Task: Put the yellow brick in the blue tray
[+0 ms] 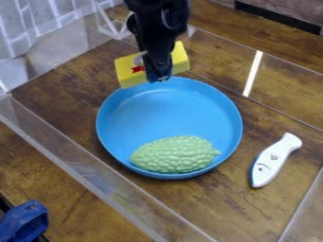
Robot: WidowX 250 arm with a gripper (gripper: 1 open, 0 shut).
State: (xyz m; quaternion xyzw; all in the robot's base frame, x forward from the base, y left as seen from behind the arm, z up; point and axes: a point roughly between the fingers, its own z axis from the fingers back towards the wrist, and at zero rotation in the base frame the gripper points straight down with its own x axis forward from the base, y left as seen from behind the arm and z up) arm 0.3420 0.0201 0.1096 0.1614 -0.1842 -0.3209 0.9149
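The yellow brick [130, 67] is beyond the far rim of the blue tray [139, 113], between eleven and twelve o'clock as seen from the tray's middle; it is not inside the tray. Its broad side faces the camera, with a red mark partly hidden by the tool [158, 74]. The black tool reaches down from twelve o'clock and has hold of the brick, its jaws kept partly apart by the brick between them. Yellow shows on both sides of it. Whether the brick touches the worktop [78, 92] or the tray's rim cannot be told from this angle.

The round tray lies flat on the brown wooden worktop. Inside it, at six o'clock near the close rim, a bumpy green lump [176, 154] lies on its side, longer across than it is deep.

Outside the tray, near four o'clock, a white fish-shaped utensil [274, 161] lies on the wood, its handle pointing towards one o'clock. A pale strip [254, 72] marks the wood between one and two o'clock. Well apart from the tray, between seven and eight o'clock, a dark blue object [23, 221] is cut off by the picture's edge; what it is cannot be told.
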